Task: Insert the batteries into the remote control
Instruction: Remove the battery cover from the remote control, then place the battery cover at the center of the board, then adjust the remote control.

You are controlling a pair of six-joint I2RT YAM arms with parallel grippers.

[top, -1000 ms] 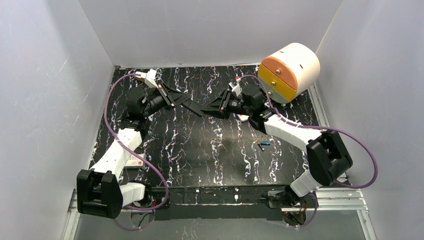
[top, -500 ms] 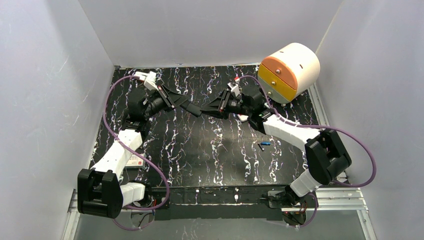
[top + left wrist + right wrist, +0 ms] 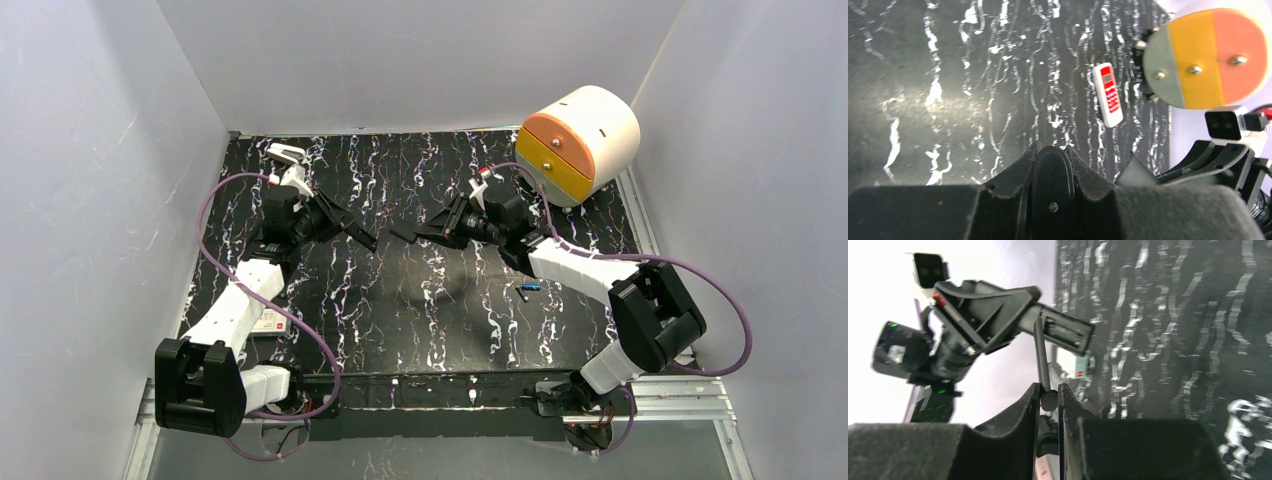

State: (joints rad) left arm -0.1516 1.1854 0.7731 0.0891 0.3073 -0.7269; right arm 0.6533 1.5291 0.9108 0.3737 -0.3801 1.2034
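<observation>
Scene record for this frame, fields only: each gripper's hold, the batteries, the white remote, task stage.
left gripper: shut on black remote
right gripper: shut on thin black piece, perhaps the battery cover
batteries: loose on table, apart from both grippers
white remote: on table beside drawer unit
stage: batteries not yet picked up

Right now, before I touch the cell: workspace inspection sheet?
Surface: black white-veined mat.
Job's things: black remote, bay looks open, held off the mat; batteries loose on the mat.
Clutter: white remote; orange-yellow drawer unit; white-red box.
Grippers: left gripper fingers shut on black remote; right gripper fingers pinch thin black panel.
Cables: purple cables loop off both arms.
Surroundings: white walls.
</observation>
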